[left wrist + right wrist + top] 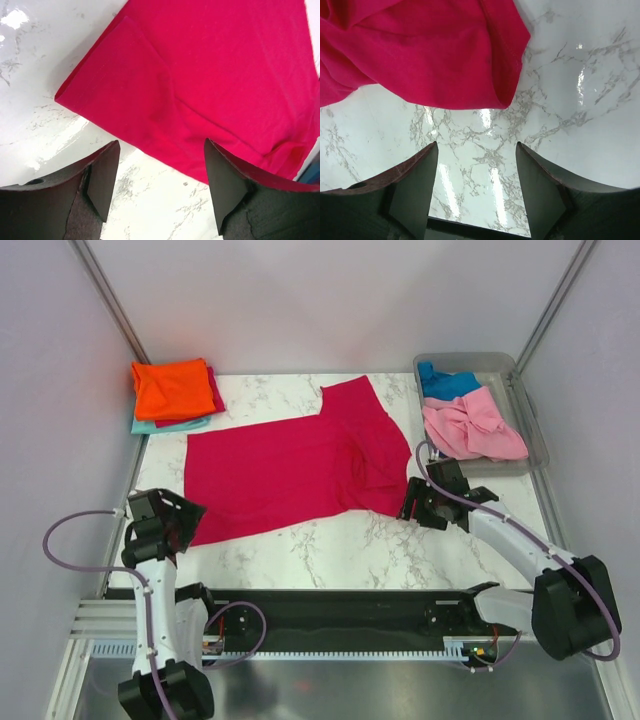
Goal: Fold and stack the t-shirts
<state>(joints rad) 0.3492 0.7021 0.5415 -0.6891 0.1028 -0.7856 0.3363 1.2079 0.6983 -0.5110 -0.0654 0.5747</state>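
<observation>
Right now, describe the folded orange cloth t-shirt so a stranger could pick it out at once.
On the white marble table, look to the far left corner, where a small stack of folded shirts lies. The folded orange cloth t-shirt is its top layer; only edges of a crimson-pink shirt and a teal shirt show beneath it.

Top camera, fixed high behind both arm bases, looks down and forward over the whole marble table (pixel 350 550) and the spread crimson-pink t-shirt (pixel 290 475). Each wrist camera rides close behind its own fingers, aimed steeply down: the left gripper (pixel 161 150) and right gripper (pixel 476 150) frame a shirt edge just beyond their fingertips. All three views share that cloth.
</observation>
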